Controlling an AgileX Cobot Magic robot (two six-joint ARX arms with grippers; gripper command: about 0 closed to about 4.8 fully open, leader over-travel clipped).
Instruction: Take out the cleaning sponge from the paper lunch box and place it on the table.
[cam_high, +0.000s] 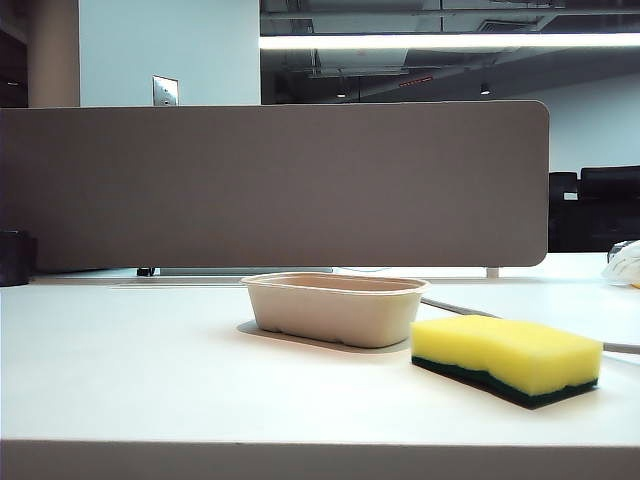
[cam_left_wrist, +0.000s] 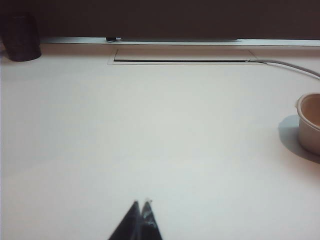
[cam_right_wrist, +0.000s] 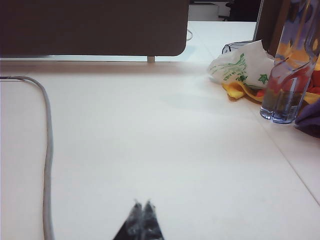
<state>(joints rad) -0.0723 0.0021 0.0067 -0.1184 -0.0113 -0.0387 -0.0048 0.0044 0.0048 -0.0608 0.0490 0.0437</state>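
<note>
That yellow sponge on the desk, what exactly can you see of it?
The bright yellow foam cleaning sponge is a thick block with wavy sides and a thin dark green scouring layer underneath. It lies flat, green side down, on the off-white table, just right of the beige moulded paper lunch box and slightly nearer the camera. It looks dry and undented. Only the table touches it; no gripper is near it, and neither wrist view shows it.

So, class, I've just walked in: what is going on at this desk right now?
Nothing is being handled. The cleaning sponge lies flat on the table, green side down, just beside the paper lunch box, whose inside cannot be seen from here. Both arms are drawn back: the left pincer and right pincer are each shut, over bare table and holding nothing. A grey cable runs across the table near the right pincer.
</note>
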